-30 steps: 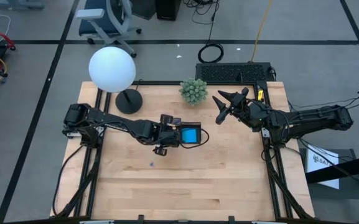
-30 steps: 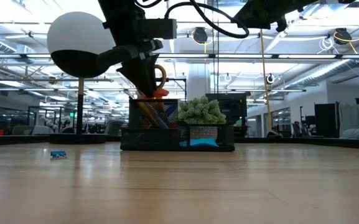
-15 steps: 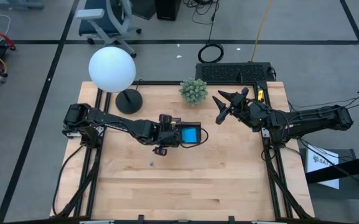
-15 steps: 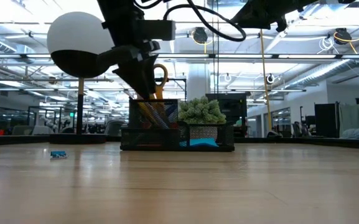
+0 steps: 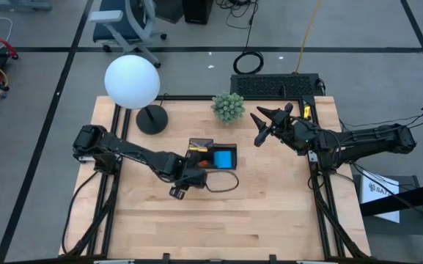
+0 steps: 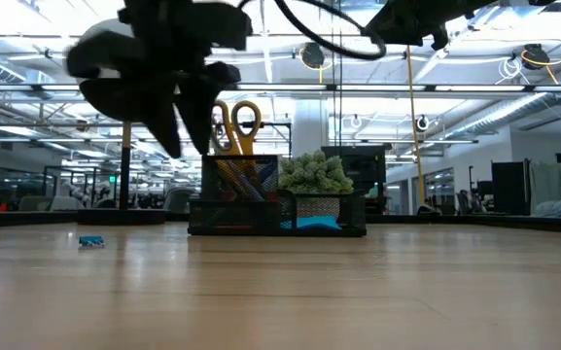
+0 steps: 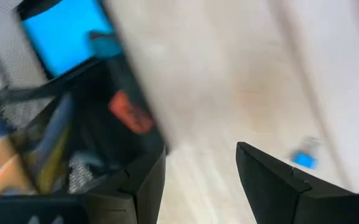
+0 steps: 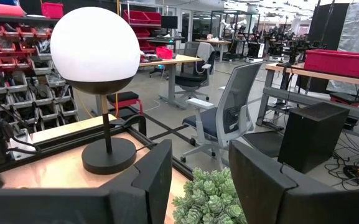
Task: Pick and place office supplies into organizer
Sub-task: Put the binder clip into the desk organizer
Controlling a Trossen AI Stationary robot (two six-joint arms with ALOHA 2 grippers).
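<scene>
The black mesh organizer (image 5: 212,155) stands mid-table. The blue note pad (image 5: 224,158) lies in it beside a red piece (image 7: 129,112). Yellow-handled scissors (image 6: 233,122) and pens (image 6: 236,180) stand upright in its taller compartment. My left gripper (image 5: 184,182) hangs open just off the organizer's near left corner, pointing steeply down, with nothing between its fingers (image 7: 201,180). A tiny blue piece (image 7: 303,160) lies on the wood beside it, seen low on the table (image 6: 90,241). My right gripper (image 5: 266,125) waits open, level and high, near the far right (image 8: 201,180).
A lamp with a white globe (image 5: 132,81) and a round black base (image 5: 151,119) stands at the far left. A green spiky plant ball (image 5: 228,106) sits behind the organizer. A keyboard (image 5: 273,86) lies past the far edge. The near half of the table (image 5: 218,220) is bare wood.
My left gripper has opened and let go of the scissors, which now stand handles-up in the organizer. It has then swung away from the organizer toward the table's near left and tipped. My right arm has kept still.
</scene>
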